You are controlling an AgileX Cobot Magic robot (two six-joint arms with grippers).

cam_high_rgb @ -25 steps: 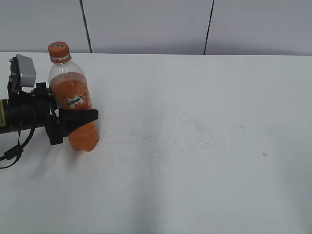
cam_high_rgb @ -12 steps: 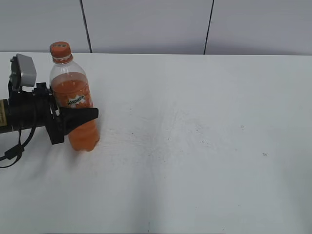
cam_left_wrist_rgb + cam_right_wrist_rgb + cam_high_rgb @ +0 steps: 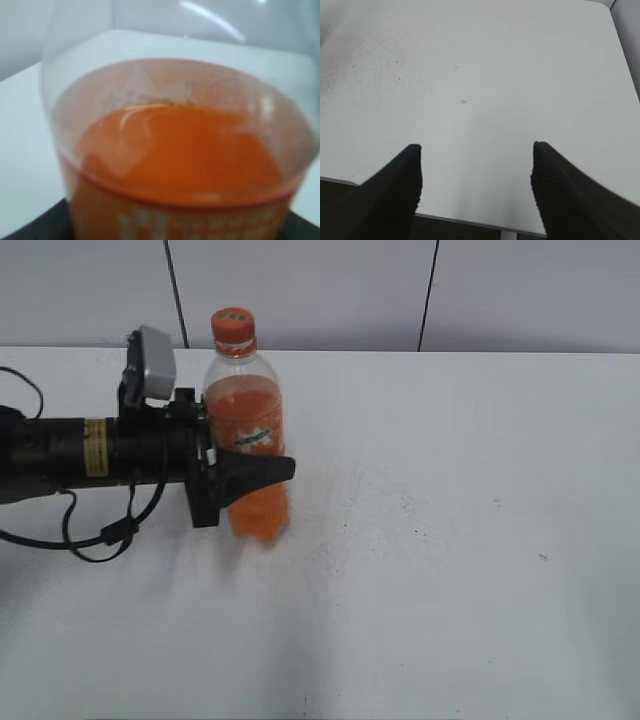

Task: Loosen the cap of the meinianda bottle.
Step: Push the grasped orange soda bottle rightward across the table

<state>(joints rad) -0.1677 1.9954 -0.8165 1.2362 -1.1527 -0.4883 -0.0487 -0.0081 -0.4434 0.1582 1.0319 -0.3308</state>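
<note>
The meinianda bottle (image 3: 250, 450), clear plastic with orange liquid and an orange label band, stands upright left of the table's middle in the exterior view. Its orange cap (image 3: 232, 327) sits on top. My left gripper (image 3: 262, 472) comes in from the left and is shut on the bottle at its label. In the left wrist view the bottle (image 3: 175, 155) fills the frame, blurred and very close. My right gripper (image 3: 476, 165) is open and empty above the bare table near its front edge; it does not show in the exterior view.
The white table (image 3: 450, 540) stretches to the right of the bottle, with a grey panelled wall (image 3: 300, 290) behind. The left arm's cable (image 3: 100, 535) hangs in loops above the table at the left. The table's front edge (image 3: 470, 220) shows in the right wrist view.
My left gripper has carried the bottle to the right and slightly back, from the table's left edge toward the middle. The arm now reaches further into view.
</note>
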